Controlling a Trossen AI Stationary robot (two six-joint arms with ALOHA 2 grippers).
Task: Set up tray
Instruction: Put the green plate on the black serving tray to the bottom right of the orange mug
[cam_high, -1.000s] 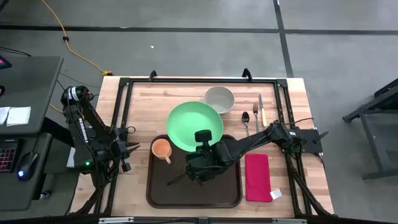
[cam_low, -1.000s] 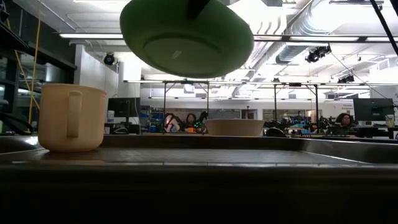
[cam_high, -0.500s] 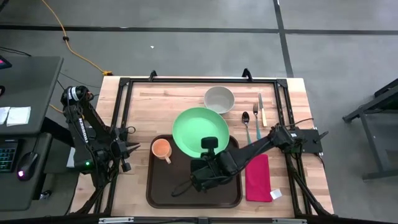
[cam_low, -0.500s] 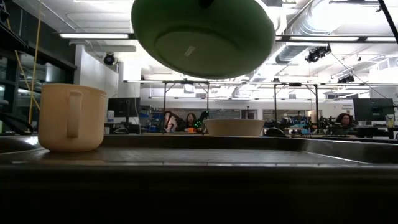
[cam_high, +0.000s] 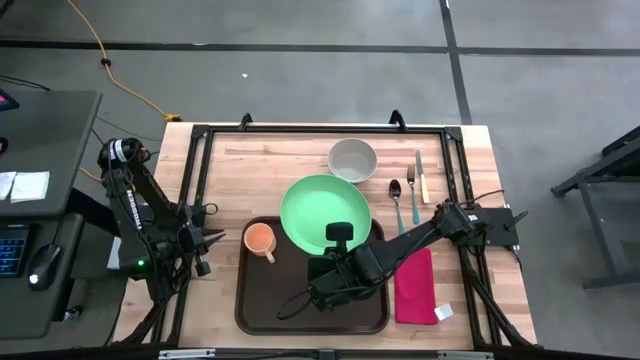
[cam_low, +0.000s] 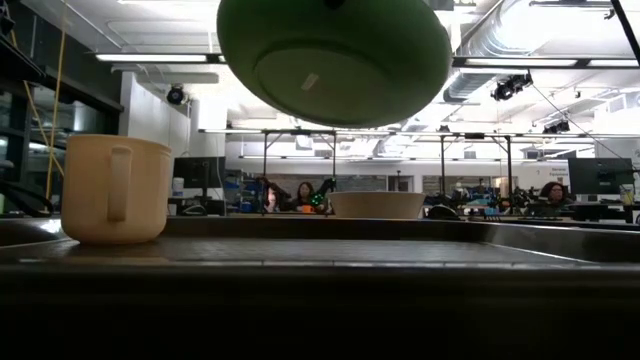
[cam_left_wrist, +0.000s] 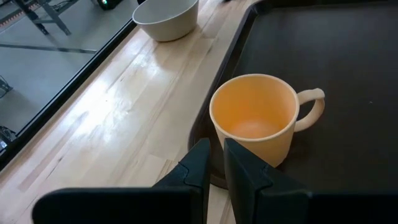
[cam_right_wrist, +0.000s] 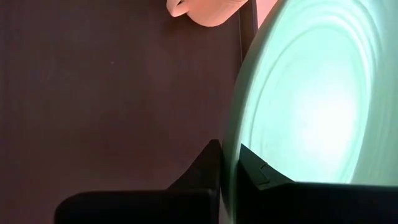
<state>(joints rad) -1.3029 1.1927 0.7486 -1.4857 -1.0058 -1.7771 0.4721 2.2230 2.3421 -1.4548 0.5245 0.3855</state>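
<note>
The tray (cam_high: 270, 300) lies on the near middle of the tabletop (cam_high: 280, 160). An orange cup (cam_high: 260, 240) stands in its far left corner. The right gripper (cam_high: 338, 238) holds a green plate (cam_high: 318, 205) by its near rim, with its fingers (cam_right_wrist: 208, 163) clamped on the rim. The plate hangs in the air above the far right part of the tray. The left gripper (cam_left_wrist: 214, 163) waits just left of the cup, its fingers almost together and holding nothing. A red napkin (cam_high: 414, 284) lies right of the tray.

Grey concrete floor (cam_high: 300, 70) w/ yellow cable (cam_high: 110, 65) lying past counter's far-left corner; ceiling strip lights (cam_low: 150, 58) glowing; people (cam_low: 300, 193) sitting bkgd.
</note>
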